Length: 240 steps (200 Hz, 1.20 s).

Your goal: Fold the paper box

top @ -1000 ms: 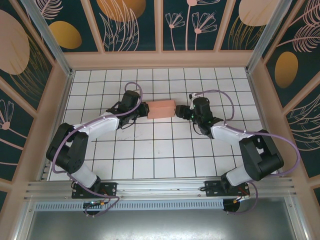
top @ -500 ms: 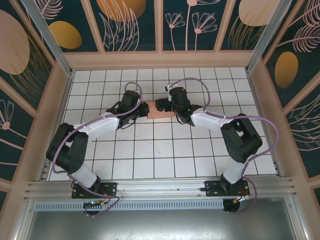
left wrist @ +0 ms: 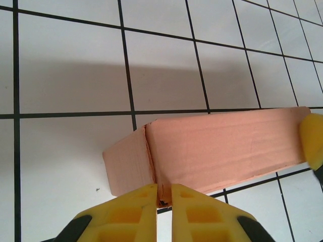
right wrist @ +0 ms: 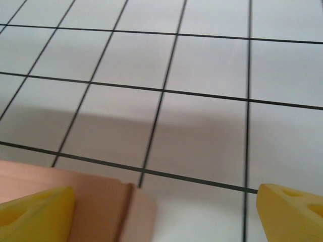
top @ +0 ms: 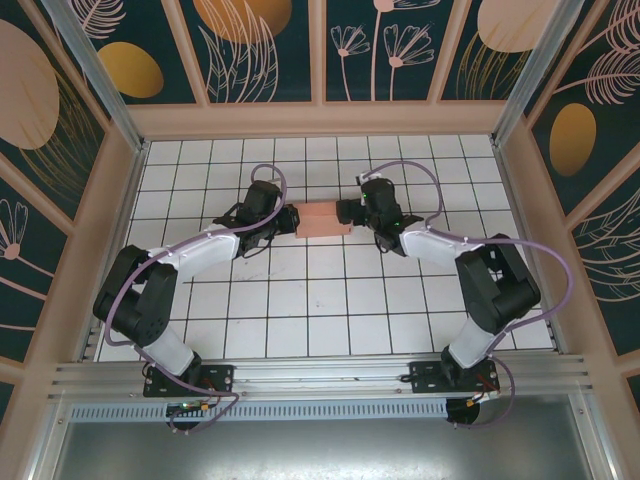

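Back off to the right since half a second ago with the right gripper (top: 346,212): no longer over the middle of the paper box (top: 322,220), now just at its right end. No change of place for the box, nor for the left gripper (top: 289,220) at its left end. Held up above the white tiled table (top: 300,300), toward the far side, lengthwise left to right between the two grippers. Seen from the left wrist as a closed salmon-pink block (left wrist: 217,148), with a seam near the nearer end and its long side slanting across the black grid lines. Clamped by the left gripper (left wrist: 162,194) on a thin edge at the box's lower corner, yellow fingers (left wrist: 131,214) drawn almost together with only the card between them. At the right border of that view, a yellow fingertip (left wrist: 313,141) of the other arm right at the far end of the box; touching or just clear, cannot tell. Seen from the right wrist, right gripper (right wrist: 165,194) spread wide and gripping nothing: one finger (right wrist: 38,212) over the end of the box (right wrist: 101,206) at lower left, the other finger (right wrist: 292,209) well off to the right over bare tile.
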Motion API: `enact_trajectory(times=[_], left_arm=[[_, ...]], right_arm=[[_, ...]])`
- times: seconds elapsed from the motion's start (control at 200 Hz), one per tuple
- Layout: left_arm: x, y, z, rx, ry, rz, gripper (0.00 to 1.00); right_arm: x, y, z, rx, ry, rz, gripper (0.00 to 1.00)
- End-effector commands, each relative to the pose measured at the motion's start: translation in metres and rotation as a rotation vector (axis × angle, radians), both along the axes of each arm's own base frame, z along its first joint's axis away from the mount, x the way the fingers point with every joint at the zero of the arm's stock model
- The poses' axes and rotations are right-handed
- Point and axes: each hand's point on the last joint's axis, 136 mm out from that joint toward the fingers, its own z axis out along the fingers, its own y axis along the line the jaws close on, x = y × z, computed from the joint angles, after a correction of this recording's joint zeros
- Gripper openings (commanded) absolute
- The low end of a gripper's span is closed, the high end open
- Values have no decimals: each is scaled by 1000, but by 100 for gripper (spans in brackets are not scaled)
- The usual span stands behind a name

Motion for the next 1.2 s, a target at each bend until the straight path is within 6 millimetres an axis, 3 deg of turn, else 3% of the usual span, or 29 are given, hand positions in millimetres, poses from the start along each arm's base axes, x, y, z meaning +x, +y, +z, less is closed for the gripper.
enact_trajectory(times=[0.0,0.15,0.25,0.36,0.485,0.681,0.891,1.006,1.196], left_arm=[[-30,20,-54,130,181,-8,12],[-31,20,-54,127,180,-11,12],[-31,18,-55,116,182,-15,12],[-30,16,-54,110,183,-20,12],[-32,19,-54,116,182,-17,12],[-32,18,-56,115,184,-17,12],[-31,15,-57,109,188,-23,12],[-30,15,-57,107,190,-23,12],[-33,21,-56,135,183,-20,12]], right_arm=[[-13,-47,-32,-144,92,-99,91],[-12,-44,-24,-142,82,-81,91],[-12,-16,-16,-136,51,8,91],[-15,17,-28,-263,42,97,96],[-16,35,-39,-404,27,123,99],[-24,72,-31,-383,-23,232,99],[-37,96,-34,-356,-43,348,99],[-35,98,-39,-375,-37,342,99],[-26,59,-38,-388,-1,256,99]])
